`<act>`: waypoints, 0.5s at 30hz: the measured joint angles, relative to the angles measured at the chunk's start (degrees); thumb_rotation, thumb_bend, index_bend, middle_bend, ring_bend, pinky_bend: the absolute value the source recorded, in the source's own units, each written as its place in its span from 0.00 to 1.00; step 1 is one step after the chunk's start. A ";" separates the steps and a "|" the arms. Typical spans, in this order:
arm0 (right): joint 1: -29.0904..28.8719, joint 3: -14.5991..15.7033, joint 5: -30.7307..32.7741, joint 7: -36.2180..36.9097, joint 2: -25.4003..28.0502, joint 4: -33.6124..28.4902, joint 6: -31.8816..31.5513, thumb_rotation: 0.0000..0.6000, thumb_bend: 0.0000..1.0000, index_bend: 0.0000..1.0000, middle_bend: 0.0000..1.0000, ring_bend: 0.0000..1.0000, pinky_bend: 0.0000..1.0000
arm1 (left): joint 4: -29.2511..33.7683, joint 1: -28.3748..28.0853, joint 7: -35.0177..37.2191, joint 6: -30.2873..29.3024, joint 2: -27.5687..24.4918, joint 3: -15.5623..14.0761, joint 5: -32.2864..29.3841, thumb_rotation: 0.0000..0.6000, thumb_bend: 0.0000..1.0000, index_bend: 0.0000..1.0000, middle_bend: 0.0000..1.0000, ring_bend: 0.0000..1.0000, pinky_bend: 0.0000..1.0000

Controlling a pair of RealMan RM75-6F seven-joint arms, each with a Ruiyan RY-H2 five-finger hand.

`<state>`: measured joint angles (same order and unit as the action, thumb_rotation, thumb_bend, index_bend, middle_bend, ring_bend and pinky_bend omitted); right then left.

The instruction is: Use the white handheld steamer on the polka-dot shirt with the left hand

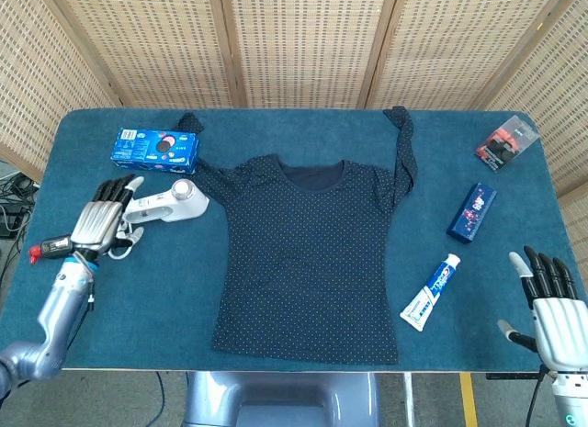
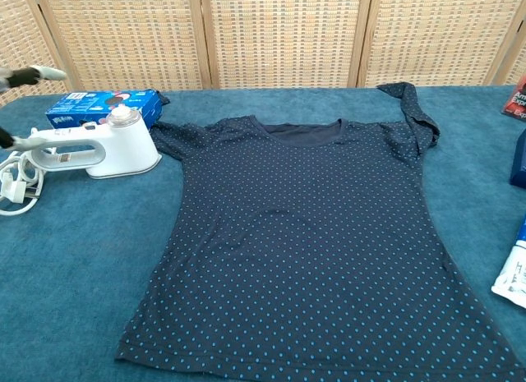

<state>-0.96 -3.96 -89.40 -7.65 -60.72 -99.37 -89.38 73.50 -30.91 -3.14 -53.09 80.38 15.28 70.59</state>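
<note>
The white handheld steamer (image 1: 171,203) (image 2: 99,151) stands upright on its base at the table's left, its nozzle end toward the shirt's sleeve. The dark blue polka-dot shirt (image 1: 308,252) (image 2: 312,250) lies spread flat in the middle. My left hand (image 1: 101,218) hovers open with fingers stretched out at the steamer's handle end, over the coiled white cord (image 1: 110,232); I cannot tell whether it touches the handle. In the chest view only its fingertips (image 2: 37,72) show at the left edge. My right hand (image 1: 553,309) is open and empty at the front right corner.
A blue snack box (image 1: 154,148) lies behind the steamer. Right of the shirt lie a toothpaste tube (image 1: 432,292), a dark blue box (image 1: 472,211) and a red-and-black packet (image 1: 507,140). A wicker screen stands behind the blue-covered table (image 1: 303,119).
</note>
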 measured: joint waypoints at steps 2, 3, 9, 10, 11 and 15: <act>-0.17 -0.12 0.53 0.02 -0.06 0.16 0.45 1.00 0.00 0.00 0.00 0.00 0.00 | -3.44 -2.19 -0.30 2.29 2.50 0.57 -2.05 1.00 0.37 0.00 0.00 0.00 0.00; -0.25 -0.16 0.77 0.09 -0.06 0.22 0.67 1.00 0.00 0.00 0.00 0.00 0.00 | -4.69 -2.90 -0.43 3.05 3.37 0.75 -2.80 1.00 0.37 0.00 0.00 0.00 0.00; -0.70 -0.62 2.03 0.45 -0.04 0.45 1.41 1.00 0.00 0.00 0.00 0.00 0.00 | -12.02 -6.17 -0.28 7.34 8.02 1.52 -6.75 1.00 0.37 0.00 0.00 0.00 0.00; -0.75 -0.64 2.07 0.45 -0.07 0.48 1.48 1.00 0.00 0.00 0.00 0.00 0.00 | -13.28 -6.66 0.05 8.12 8.75 1.62 -7.36 1.00 0.37 0.00 0.00 0.00 0.00; -0.79 -0.64 2.13 0.45 -0.10 0.51 1.55 1.00 0.00 0.00 0.00 0.00 0.00 | -14.20 -6.97 0.32 8.53 9.26 1.69 -7.69 1.00 0.37 0.00 0.00 0.00 0.00; -1.00 -0.74 2.40 0.64 -0.32 0.80 1.81 1.00 0.00 0.00 0.00 0.00 0.00 | -18.01 -7.91 1.83 9.10 11.34 2.04 -8.45 1.00 0.37 0.00 0.00 0.00 0.00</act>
<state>-1.97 -4.71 -87.00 -7.02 -61.04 -98.57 -87.57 55.48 -38.82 -1.31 -44.00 91.72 17.32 62.14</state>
